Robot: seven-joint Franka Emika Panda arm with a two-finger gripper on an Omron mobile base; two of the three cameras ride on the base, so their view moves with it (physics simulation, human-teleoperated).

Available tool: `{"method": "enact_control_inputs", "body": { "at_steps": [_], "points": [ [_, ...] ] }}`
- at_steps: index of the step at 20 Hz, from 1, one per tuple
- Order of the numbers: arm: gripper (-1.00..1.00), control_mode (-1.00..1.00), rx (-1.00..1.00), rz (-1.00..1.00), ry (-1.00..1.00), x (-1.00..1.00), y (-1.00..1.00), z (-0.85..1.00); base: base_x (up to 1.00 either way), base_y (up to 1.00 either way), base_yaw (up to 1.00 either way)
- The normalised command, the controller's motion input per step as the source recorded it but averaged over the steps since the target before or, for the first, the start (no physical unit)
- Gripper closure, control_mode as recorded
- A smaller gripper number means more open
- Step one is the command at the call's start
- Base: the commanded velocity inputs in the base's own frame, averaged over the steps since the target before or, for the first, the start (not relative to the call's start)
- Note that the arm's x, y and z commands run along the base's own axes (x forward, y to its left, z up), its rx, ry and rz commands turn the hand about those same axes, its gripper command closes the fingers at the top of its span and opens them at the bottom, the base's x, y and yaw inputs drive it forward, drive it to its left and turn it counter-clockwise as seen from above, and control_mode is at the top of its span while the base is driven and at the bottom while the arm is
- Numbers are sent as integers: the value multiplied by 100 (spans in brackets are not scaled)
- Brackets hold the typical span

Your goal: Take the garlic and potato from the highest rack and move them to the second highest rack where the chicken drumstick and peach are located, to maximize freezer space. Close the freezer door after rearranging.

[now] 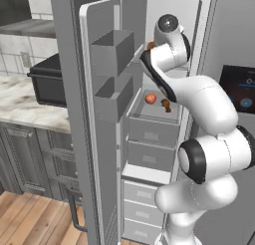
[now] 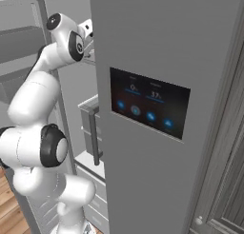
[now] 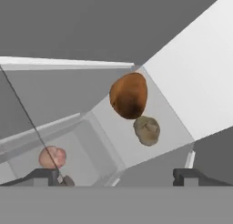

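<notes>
Hand view is giving you the clearest look: the gripper [image 3: 117,175] is standing with its jaws spread wide and nothing between them, its two dark fingertips [image 3: 41,175] poking up at the bottom of the picture. Ahead of the tips and slightly above them, the potato [image 3: 129,95] is lying on the pale top rack [image 3: 168,114], a rounded brown lump, darker along its lower edge. Just beneath it and touching it, you are seeing the garlic [image 3: 147,129], a smaller tan bulb with faint ridges. Off beside the left fingertip and lower down, the pink peach [image 3: 52,157] is sitting on the second rack [image 3: 86,150]. In the left base view, you are watching the arm reaching into the open freezer, with the peach [image 1: 150,98] and the brown chicken drumstick [image 1: 166,105] lying near each other on the rack below the hand.
</notes>
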Motion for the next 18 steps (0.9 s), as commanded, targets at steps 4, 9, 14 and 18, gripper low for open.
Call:
{"method": "enact_control_inputs", "body": {
  "at_steps": [4, 9, 14, 18],
  "points": [
    [-100, -100, 0, 2, 0, 56, 0, -2, 0, 0, 0],
    [-100, -100, 0, 1, 0, 47, 0, -16, 0, 0, 0],
    [-100, -100, 2, 0, 0, 42, 0, -16, 0, 0, 0],
    [-100, -100, 6, 0, 0, 47, 0, -13, 0, 0, 0]
  ]
}}
